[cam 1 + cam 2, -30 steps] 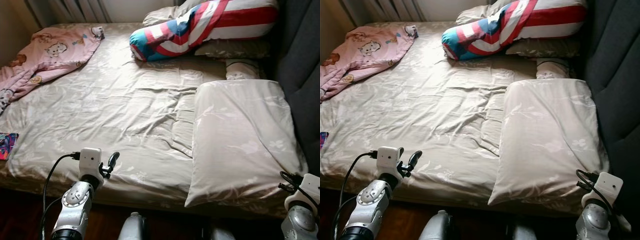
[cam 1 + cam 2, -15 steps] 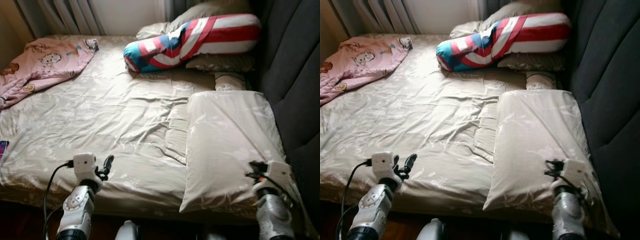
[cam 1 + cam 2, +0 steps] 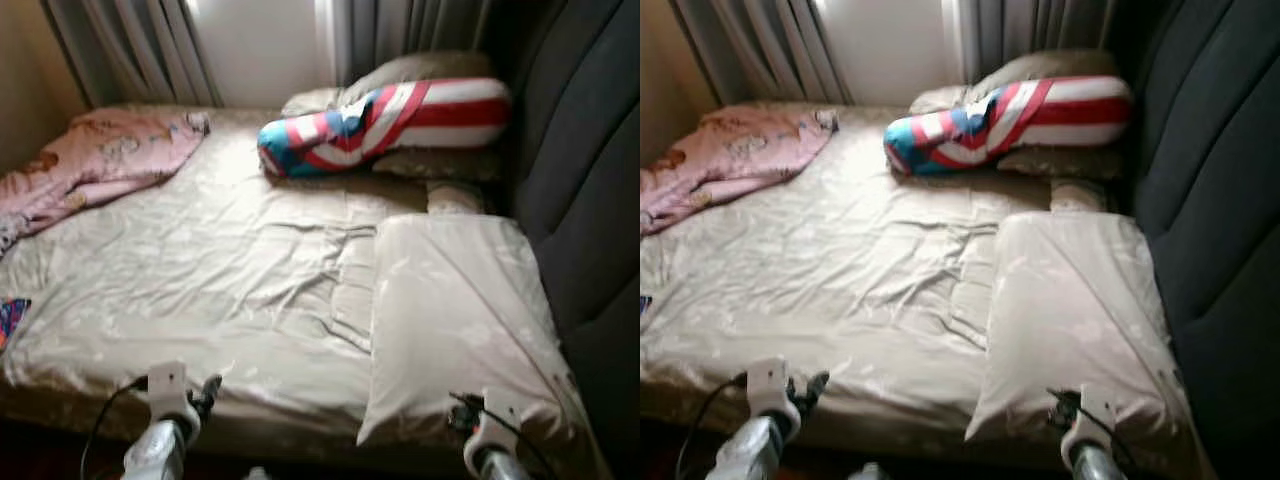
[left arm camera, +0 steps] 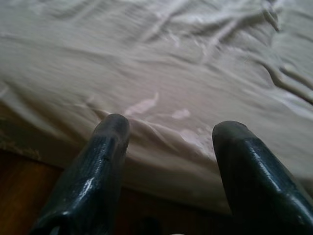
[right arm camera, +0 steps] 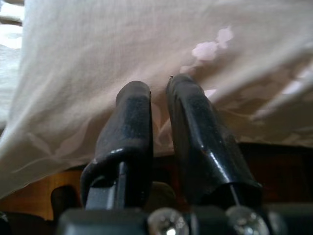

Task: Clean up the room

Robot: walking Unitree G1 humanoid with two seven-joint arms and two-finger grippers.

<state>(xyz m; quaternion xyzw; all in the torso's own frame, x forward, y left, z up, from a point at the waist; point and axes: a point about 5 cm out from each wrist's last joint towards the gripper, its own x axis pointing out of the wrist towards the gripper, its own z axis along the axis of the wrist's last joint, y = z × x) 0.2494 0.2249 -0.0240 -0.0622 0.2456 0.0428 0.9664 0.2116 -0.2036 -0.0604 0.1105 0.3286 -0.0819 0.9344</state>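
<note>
A beige flowered pillow (image 3: pixel 460 310) lies flat on the right side of the bed, against the dark headboard (image 3: pixel 590 180). My right gripper (image 5: pixel 159 85) is at its near edge, fingers shut and pressed up to the fabric; I cannot tell whether any cloth is pinched. My left gripper (image 4: pixel 168 129) is open over the front edge of the beige sheet (image 3: pixel 220 270), holding nothing. It also shows low in the left eye view as the left gripper (image 3: pixel 208 388). A red, white and blue bolster (image 3: pixel 385 115) lies across the far end. A pink blanket (image 3: pixel 100 160) is crumpled at the far left.
More beige pillows (image 3: pixel 420 75) sit behind the bolster, under grey curtains (image 3: pixel 130 50). A small colourful item (image 3: pixel 10 322) lies at the bed's left edge. Dark wooden floor (image 4: pixel 29 186) runs below the bed's front edge.
The camera has tilted up and drawn back, so the curtains now show. My right arm moved from the lower right corner to the pillow's near edge. Both arms sit lower in the picture.
</note>
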